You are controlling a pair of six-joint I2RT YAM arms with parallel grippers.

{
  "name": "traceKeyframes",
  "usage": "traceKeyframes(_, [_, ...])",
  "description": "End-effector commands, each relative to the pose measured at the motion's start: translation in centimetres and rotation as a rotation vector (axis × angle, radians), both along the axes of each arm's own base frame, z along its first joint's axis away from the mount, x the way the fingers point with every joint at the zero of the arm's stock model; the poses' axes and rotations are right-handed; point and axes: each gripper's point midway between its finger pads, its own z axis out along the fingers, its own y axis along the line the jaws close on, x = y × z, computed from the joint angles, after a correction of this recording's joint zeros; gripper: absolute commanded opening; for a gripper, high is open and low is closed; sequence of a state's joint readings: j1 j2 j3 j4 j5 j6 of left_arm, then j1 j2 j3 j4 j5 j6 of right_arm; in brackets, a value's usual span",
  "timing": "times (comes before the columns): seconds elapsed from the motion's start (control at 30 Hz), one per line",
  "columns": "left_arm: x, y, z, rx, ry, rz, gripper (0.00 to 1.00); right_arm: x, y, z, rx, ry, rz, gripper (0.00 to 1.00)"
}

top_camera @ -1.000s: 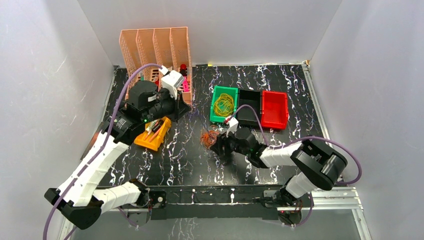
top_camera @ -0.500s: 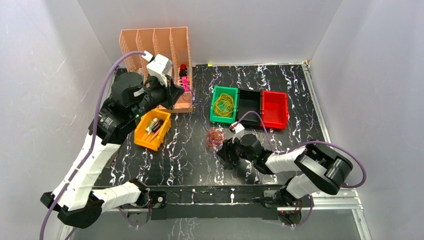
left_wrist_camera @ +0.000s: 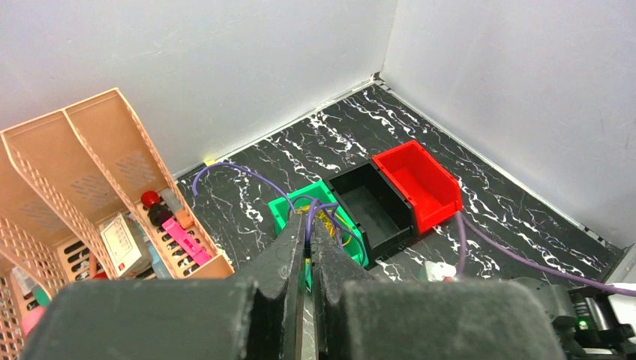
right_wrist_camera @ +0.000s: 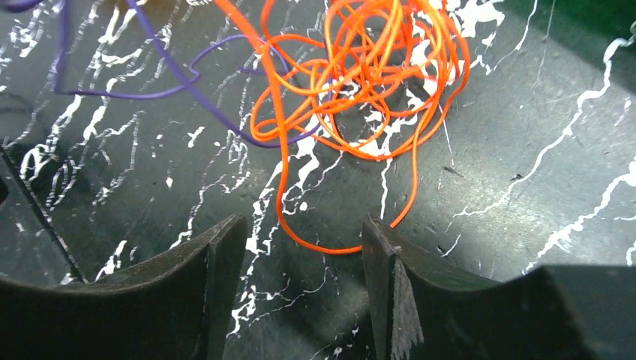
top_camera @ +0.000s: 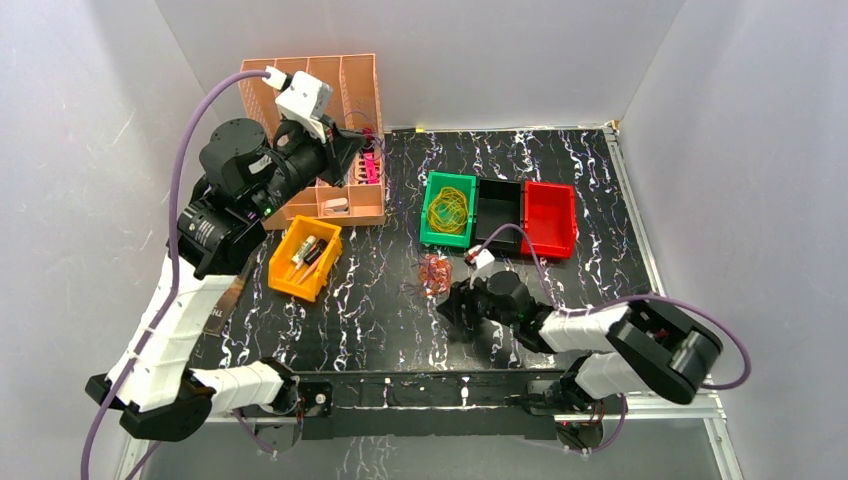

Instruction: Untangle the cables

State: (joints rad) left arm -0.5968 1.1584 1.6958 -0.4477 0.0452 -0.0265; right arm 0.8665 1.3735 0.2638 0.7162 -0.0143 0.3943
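The cables' orange-red tangle (top_camera: 433,272) lies on the black marbled table (top_camera: 350,310), in front of the green bin (top_camera: 428,238). In the right wrist view the orange tangle (right_wrist_camera: 360,67) has a purple cable (right_wrist_camera: 180,82) threaded through it. My right gripper (top_camera: 452,304) sits low, just near of the tangle. It is open (right_wrist_camera: 304,232), and one orange loop (right_wrist_camera: 330,250) reaches between its fingertips. My left gripper (top_camera: 350,150) is raised by the peach organizer and is shut (left_wrist_camera: 309,236) on a thin purple cable (left_wrist_camera: 247,172). Yellow cables (top_camera: 448,208) lie in the green bin.
A black bin (top_camera: 498,212) and a red bin (top_camera: 548,218) stand right of the green one. An orange bin (top_camera: 305,262) holding small items sits at centre-left. The tall peach organizer (top_camera: 310,90) stands at the back left. White walls enclose the table.
The left arm rose and swung back-left toward the organizer, its gripper still shut. The right gripper backed off toward the near right. The orange tangle shifted slightly right and stays on the table.
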Motion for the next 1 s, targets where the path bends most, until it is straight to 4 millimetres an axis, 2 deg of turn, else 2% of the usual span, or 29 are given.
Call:
traceKeyframes(0.0, [-0.3,-0.5,2.5,-0.016,-0.075,-0.047,0.00,0.0,0.3,4.1,0.073,-0.107,0.028,0.68])
traceKeyframes(0.17, [-0.4,-0.8,3.1,-0.018,-0.092,-0.066,0.00,1.0,-0.2,11.4,0.163,-0.304,0.009,0.74])
traceKeyframes(0.27, [-0.7,-0.9,3.4,-0.024,-0.103,-0.079,0.00,1.6,-0.3,15.9,0.222,-0.439,-0.001,0.81])
traceKeyframes(0.3, [-0.7,-1.0,3.4,-0.025,-0.105,-0.082,0.00,1.9,0.0,18.5,0.252,-0.495,0.001,0.83])
traceKeyframes(0.33, [-0.8,-1.0,3.5,-0.027,-0.107,-0.086,0.00,2.1,0.3,20.0,0.265,-0.540,0.011,0.84])
traceKeyframes(0.5, [-0.9,-1.3,3.4,-0.029,-0.103,-0.102,0.00,3.0,3.0,24.5,0.281,-0.694,0.105,0.85])
traceKeyframes(0.6, [-1.0,-1.4,3.5,-0.032,-0.104,-0.109,0.00,3.5,5.2,26.4,0.301,-0.767,0.177,0.85])
traceKeyframes(0.67, [-1.2,-1.4,3.8,-0.036,-0.108,-0.116,0.00,4.0,6.6,27.0,0.303,-0.804,0.212,0.85])
traceKeyframes(0.83, [-1.8,-1.5,4.5,-0.046,-0.117,-0.140,0.00,6.1,10.0,25.6,0.288,-0.812,0.260,0.83])
traceKeyframes(0.97, [-2.3,-1.3,5.4,-0.059,-0.134,-0.145,0.00,7.0,11.9,22.8,0.264,-0.732,0.299,0.74])
